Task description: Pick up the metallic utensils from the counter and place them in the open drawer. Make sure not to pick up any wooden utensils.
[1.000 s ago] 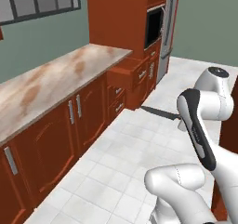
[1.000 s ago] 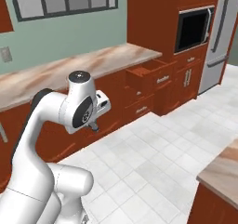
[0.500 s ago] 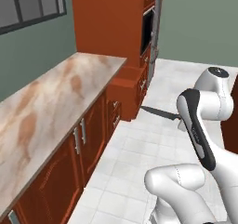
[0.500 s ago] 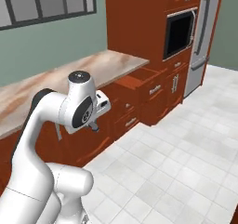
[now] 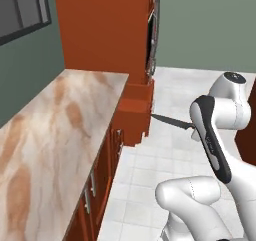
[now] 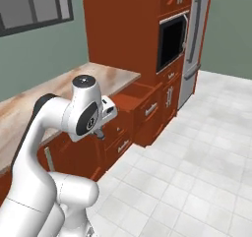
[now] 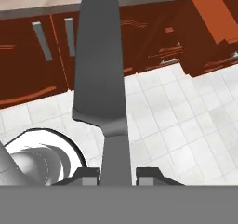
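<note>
Pinkish-beige marble counter with brown veins (image 5: 65, 125) runs along the red-brown cabinets; no utensils lie on the stretch in view. At its far end the shallow red-brown wooden drawer box (image 5: 136, 105) stands pulled out; the right base view shows it (image 6: 140, 94) just past the counter's corner, below the tall oven cabinet (image 6: 147, 44).

White arm carried high over the grey tiled floor (image 6: 197, 172), well apart from the drawer. Two-finger gripper (image 7: 116, 175) pinching the slim knife with grey blade and grey handle (image 7: 101, 69) — tips pressed on either side of the handle, blade running straight out ahead. From the left base view the blade (image 5: 170, 121) lies roughly level, point toward the drawer.

Handling judgement:
- Knife is stiff and light; it should not flex or sag in transit.
- Smooth handle, narrow pinch — it could pivot or slip under a quick swing.
- Hold sits at the handle end, so the blade overhangs forward; a hold closer to the blade root would balance better.
- The long blade needs to line up with the drawer's length to drop in without catching the wall.

Task part-way: knife in hand, not yet in drawer.
</note>
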Robot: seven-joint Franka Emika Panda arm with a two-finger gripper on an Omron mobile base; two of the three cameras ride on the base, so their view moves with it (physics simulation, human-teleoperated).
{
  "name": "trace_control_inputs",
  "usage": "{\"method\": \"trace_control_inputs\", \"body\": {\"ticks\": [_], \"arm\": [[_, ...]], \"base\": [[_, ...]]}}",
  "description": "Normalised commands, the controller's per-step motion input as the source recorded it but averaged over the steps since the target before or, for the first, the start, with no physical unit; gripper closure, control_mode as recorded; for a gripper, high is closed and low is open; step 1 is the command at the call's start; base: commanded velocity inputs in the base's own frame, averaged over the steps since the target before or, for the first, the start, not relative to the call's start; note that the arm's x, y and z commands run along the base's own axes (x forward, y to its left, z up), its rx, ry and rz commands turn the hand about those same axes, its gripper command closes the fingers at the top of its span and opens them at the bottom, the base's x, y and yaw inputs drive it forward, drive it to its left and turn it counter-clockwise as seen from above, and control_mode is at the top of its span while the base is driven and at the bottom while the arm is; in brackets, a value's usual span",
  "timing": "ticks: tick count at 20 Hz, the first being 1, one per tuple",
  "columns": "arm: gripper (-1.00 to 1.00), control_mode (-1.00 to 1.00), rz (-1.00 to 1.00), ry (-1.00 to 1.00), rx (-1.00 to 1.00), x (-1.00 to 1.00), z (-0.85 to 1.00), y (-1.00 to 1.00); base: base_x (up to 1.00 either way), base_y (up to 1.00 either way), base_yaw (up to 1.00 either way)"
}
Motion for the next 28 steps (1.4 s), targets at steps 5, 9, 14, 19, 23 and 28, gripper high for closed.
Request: {"method": "trace_control_inputs", "body": {"ticks": [5,9,14,19,23,28], "arm": [[1.0,1.0,0.0,0.0,0.0,0.0,0.0,0.0],[1.0,1.0,0.0,0.0,0.0,0.0,0.0,0.0],[1.0,1.0,0.0,0.0,0.0,0.0,0.0,0.0],[1.0,1.0,0.0,0.0,0.0,0.0,0.0,0.0],[1.0,1.0,0.0,0.0,0.0,0.0,0.0,0.0],[1.0,1.0,0.0,0.0,0.0,0.0,0.0,0.0]], "base": [[0.89,0.28,-0.28],[0.77,0.33,-0.27],[0.59,0.35,-0.22],[0.2,-0.02,-0.2],[0.28,-0.12,-0.19],[0.64,0.01,-0.16]]}}
